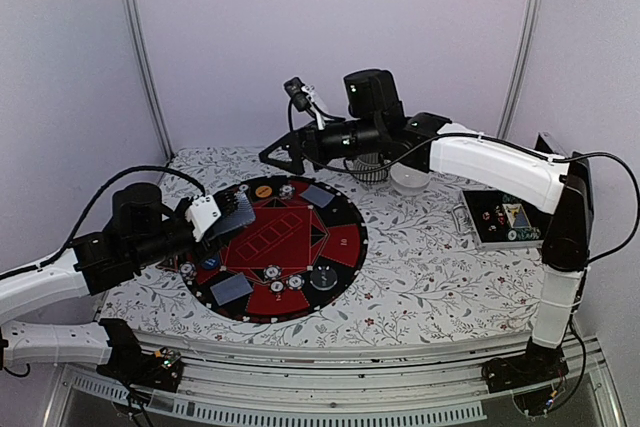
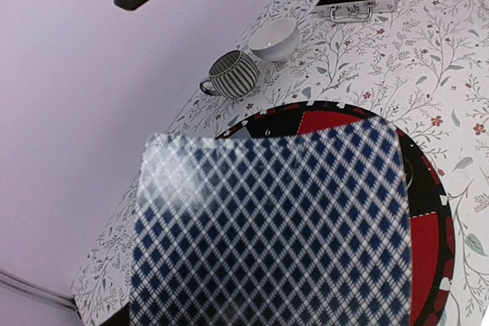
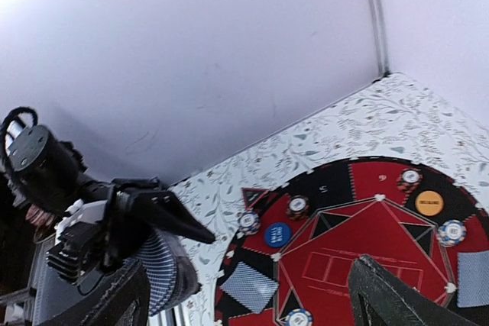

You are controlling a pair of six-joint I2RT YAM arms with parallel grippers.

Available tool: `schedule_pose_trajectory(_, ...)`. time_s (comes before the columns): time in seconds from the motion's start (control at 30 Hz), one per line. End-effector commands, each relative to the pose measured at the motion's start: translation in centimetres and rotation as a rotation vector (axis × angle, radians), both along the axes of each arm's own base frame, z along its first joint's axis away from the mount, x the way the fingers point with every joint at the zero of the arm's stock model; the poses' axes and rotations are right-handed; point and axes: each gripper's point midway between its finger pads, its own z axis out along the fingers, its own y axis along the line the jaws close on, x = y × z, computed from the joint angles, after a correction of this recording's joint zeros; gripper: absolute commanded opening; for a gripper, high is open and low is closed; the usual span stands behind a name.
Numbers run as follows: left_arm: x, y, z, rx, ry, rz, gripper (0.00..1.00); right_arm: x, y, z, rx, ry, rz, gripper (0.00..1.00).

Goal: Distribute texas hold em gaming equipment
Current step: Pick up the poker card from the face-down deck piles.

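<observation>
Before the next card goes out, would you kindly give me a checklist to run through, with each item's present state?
1. Left gripper holding the cards: ok.
2. Right gripper open, nothing between its fingers: ok.
3. The two grippers apart from each other: ok.
4. Red centre of the mat free for a card: ok.
5. Cards on the mat lie face down, near card and far card: ok.
6. Number of held cards: cannot tell.
</observation>
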Motion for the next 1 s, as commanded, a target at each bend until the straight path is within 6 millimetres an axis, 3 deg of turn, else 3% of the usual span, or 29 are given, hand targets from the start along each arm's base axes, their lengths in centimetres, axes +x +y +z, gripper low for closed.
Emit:
schedule_pose_trajectory(0.0, 0.1, -0.4, 1.6, -0.031, -0.024, -0.010, 0.52, -6.3, 3.7, -2.6, -0.042, 0.025, 0.266, 0.93)
schedule_pose_trajectory(0.37, 0.1, -0.5, 1.6, -0.036, -0.027, -0.013, 0.52, -6.5, 6.8, -7.0, -0.097, 0.153, 0.319, 0.92)
schedule_pose_trajectory(0.53, 0.0, -0.4, 1.8, -0.039, -0.032, -0.012, 0.52, -4.5, 6.8, -8.8, -0.154, 0.155, 0.218, 0.90)
schedule_pose_trajectory(0.73, 0.0, -0.4, 1.9, -0.042, -0.036, -0.012, 0.52, -2.8, 4.9, -8.4, -0.167, 0.164, 0.144, 0.83)
schedule_pose_trajectory(0.97, 0.0, -0.3, 1.8, -0.039, -0.035, -0.008, 0.52, -4.0, 4.9, -7.1, -0.136, 0.161, 0.209, 0.64)
